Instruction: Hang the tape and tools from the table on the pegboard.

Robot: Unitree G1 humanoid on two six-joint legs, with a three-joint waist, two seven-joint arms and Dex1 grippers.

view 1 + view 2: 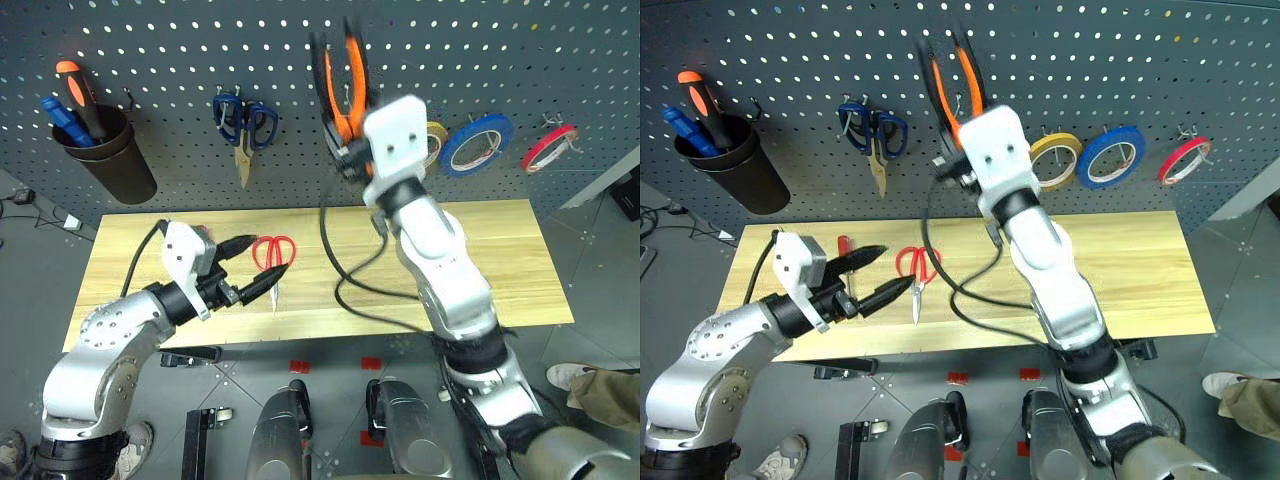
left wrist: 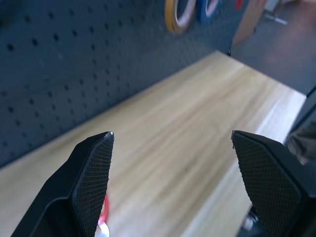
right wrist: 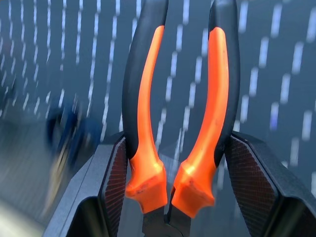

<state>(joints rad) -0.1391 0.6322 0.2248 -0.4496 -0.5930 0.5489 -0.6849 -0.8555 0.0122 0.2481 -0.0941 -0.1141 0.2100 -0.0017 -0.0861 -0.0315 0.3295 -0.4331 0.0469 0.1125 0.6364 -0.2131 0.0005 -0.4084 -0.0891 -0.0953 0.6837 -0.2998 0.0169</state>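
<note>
My right gripper [image 3: 177, 163] is shut on the pliers [image 1: 345, 80], gripping near the head. Their orange-and-black handles point up in front of the dark pegboard [image 1: 150, 40], between the blue-handled scissors and the tape rolls. My left gripper [image 1: 258, 262] is open and level high above the table [image 1: 480, 260], with nothing between its fingers. Its tips are well above the red-handled scissors [image 1: 273, 250], which lie flat. A red-handled screwdriver [image 1: 844, 248] lies behind the left gripper. The red tape [image 1: 548, 147] hangs on a hook at the far right of the pegboard.
A black cup [image 1: 110, 150] with orange- and blue-handled tools hangs at the pegboard's left. Blue-handled scissors [image 1: 243, 122], a yellow roll [image 1: 1055, 160] and a blue roll [image 1: 476, 143] hang on hooks. A black cable [image 1: 345, 285] loops over the table. A person's shoe [image 1: 572, 376] is on the floor at right.
</note>
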